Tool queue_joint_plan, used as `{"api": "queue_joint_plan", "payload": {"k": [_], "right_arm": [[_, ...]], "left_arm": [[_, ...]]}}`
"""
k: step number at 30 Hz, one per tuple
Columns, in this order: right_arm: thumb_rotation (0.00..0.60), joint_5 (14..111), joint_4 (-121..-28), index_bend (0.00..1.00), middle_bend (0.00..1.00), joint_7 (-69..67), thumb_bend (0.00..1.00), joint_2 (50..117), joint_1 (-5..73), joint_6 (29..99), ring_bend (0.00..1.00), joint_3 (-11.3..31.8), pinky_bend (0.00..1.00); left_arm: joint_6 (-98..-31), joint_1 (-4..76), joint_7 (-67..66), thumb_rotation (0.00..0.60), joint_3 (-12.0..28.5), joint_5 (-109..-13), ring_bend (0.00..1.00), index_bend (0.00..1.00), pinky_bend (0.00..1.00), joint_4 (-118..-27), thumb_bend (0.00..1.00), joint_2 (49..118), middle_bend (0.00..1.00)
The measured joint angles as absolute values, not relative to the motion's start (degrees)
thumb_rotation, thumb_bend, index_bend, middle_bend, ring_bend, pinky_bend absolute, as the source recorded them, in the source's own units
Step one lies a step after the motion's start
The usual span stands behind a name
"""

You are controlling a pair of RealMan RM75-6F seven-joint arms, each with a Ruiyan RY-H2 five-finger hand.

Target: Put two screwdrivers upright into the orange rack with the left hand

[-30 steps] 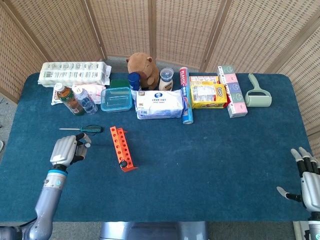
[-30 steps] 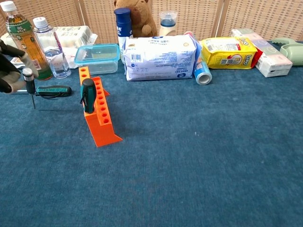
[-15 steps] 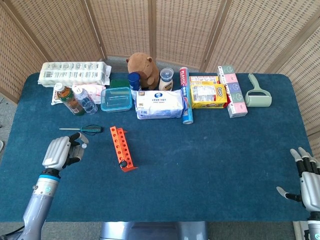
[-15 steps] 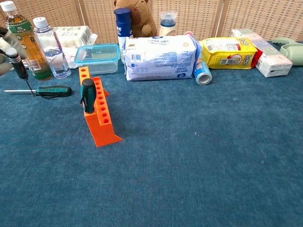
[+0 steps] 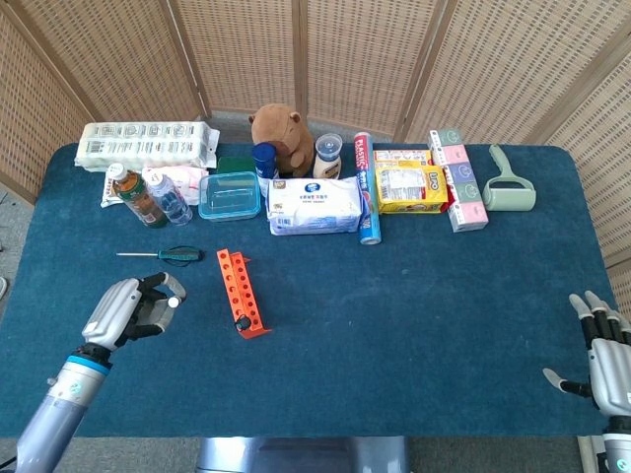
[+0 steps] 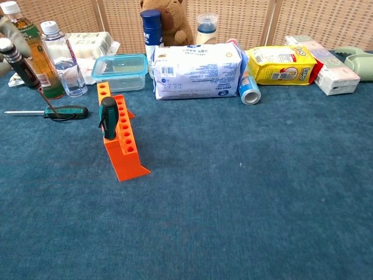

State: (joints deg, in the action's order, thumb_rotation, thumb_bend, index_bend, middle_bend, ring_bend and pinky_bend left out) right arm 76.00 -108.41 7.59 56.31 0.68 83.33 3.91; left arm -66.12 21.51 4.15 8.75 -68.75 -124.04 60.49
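The orange rack point(image 5: 240, 292) lies left of centre on the blue table and also shows as the rack point(image 6: 119, 140) in the chest view. One green-and-black screwdriver point(image 6: 108, 118) stands upright in its near end. A second green-handled screwdriver point(image 5: 168, 254) lies flat on the cloth left of the rack, seen lower as the lying screwdriver point(image 6: 61, 112). My left hand point(image 5: 133, 307) hovers left of the rack and grips a black-handled screwdriver point(image 6: 20, 61), tilted with its tip down. My right hand point(image 5: 601, 355) hovers open at the table's near right corner.
Two bottles point(image 6: 55, 55) and a clear lidded box point(image 6: 119, 71) stand just behind the rack. A tissue pack point(image 5: 315, 205), a plush toy point(image 5: 281, 133), a can, snack boxes and a lint roller point(image 5: 510, 187) line the back.
My left hand has drawn back toward me and to the left with the black-handled screwdriver, which has risen and tilted. The right hand has barely moved.
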Motion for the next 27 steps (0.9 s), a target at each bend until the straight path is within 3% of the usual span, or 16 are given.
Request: {"api": "queue_joint_plan", "payload": {"k": [12, 27], "right_arm": [[0.6, 76.0, -108.5, 0.02, 0.0, 7.9, 0.0, 56.4, 0.7, 83.3, 0.0, 3.8, 0.05], [0.6, 76.1, -108.5, 0.02, 0.0, 7.6, 0.0, 56.2, 0.6, 83.5, 0.0, 3.8, 0.06]], "left_arm": [[-65.1, 20.1, 12.6, 0.6, 7.0, -78.8, 0.87, 0.5, 0.95, -125.7, 0.56, 56.9, 0.84], [-67.0, 21.7, 9.9, 0.6, 7.8, -78.8, 0.87, 0.5, 0.95, -126.0, 0.56, 63.2, 0.84]]}}
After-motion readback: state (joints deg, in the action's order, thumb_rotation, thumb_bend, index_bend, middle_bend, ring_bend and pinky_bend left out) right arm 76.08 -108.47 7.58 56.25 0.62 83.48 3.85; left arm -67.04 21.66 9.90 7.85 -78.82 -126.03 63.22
